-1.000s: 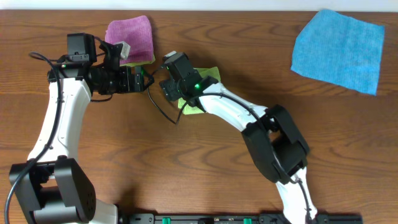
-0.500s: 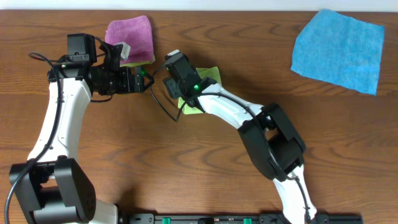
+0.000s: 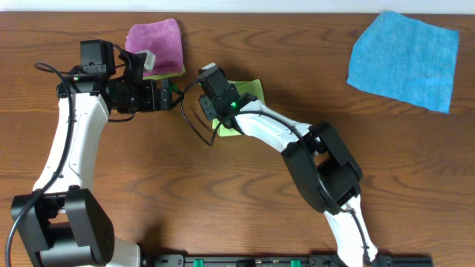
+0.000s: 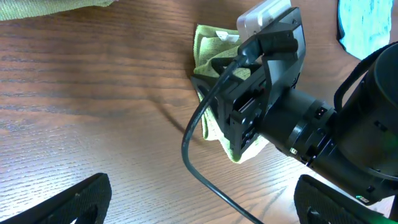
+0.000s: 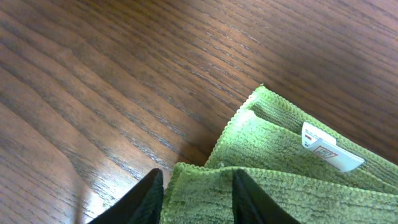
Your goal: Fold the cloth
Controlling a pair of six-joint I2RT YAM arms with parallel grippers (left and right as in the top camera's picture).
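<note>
At the left, the left gripper hovers with its jaws spread wide and nothing between them, aimed at the lime-green cloth but apart from it. Far-left of centre lies a folded pinkish-purple cloth, not part of this job. Near the table's middle, the lime-green cloth lies bunched in layers, its white tag showing, largely under the right arm. The right gripper appears to be closing on an upper layer's edge. A blue cloth lies far right, well apart.

The fold looks mid-way: no layer is held yet. Next, that edge should be carried across to the opposite edge and released flat.
</note>
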